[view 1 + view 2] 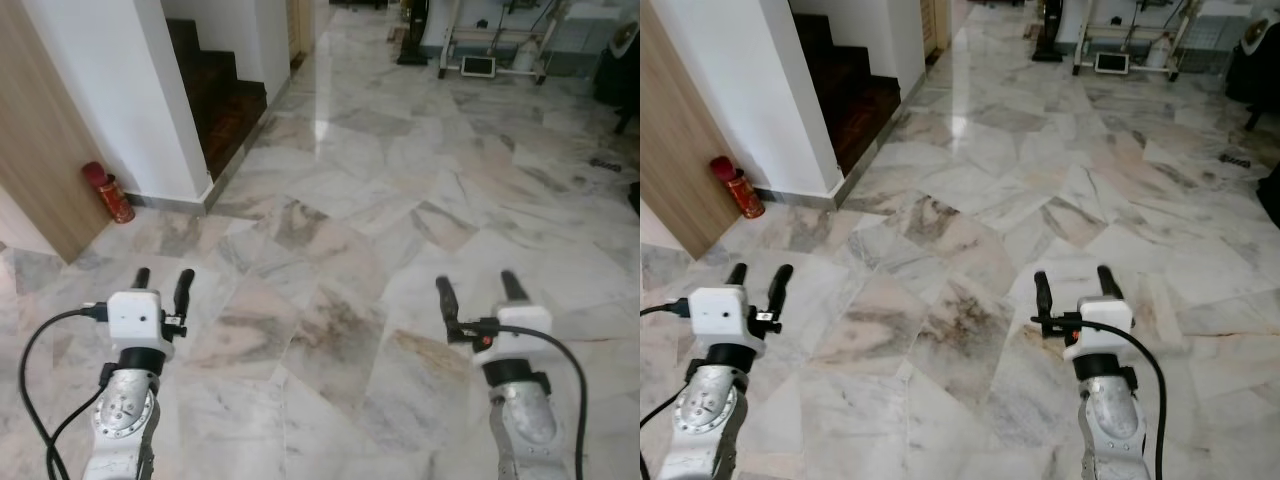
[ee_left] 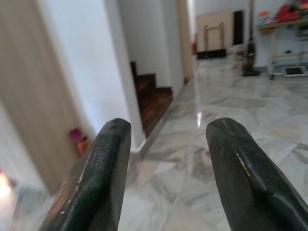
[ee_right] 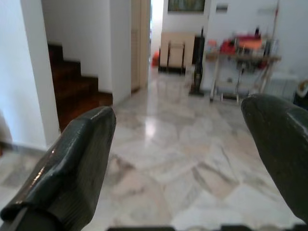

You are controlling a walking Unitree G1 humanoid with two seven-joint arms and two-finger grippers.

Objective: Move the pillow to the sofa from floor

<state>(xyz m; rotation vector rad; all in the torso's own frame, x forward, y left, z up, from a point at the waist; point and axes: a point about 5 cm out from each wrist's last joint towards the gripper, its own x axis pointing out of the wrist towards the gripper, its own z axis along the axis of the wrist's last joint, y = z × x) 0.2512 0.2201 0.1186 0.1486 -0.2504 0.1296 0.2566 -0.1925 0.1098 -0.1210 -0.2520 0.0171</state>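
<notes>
Both arms are raised in front of the body over the marble floor (image 1: pixel 350 230). The left hand (image 1: pixel 162 284) has its two fingers parted by a clear gap and holds nothing. The right hand (image 1: pixel 478 290) is spread wider and is likewise empty. In the left wrist view the fingers (image 2: pixel 96 178) frame bare floor and a white wall (image 2: pixel 82 72); in the right wrist view the fingers (image 3: pixel 72 168) frame the hallway.

The pillow cannot be located in these frames, and neither can the sofa. Its position, heading and long axis therefore cannot be stated.

Visible fixtures: dark wooden stairs (image 1: pixel 225 95) beside the white wall, a wooden panel (image 1: pixel 35 150), a red can (image 1: pixel 110 192) standing at the base of that panel, and a white frame with gear (image 1: pixel 495 45) at the far end of the room.

Step in hand, by judgement: search and approach. Procedure:

1. Keep both hands open and held clear of the floor while walking.
2. Turn the head and body until the pillow enters the head view.
3. Stop with the pillow centred between the two hands.
4. Determine the long axis only then, and bring one hand to each short end.

Caution: polished tile gives reflections; do not mistake a glare patch (image 1: pixel 320 128) for an object.
</notes>
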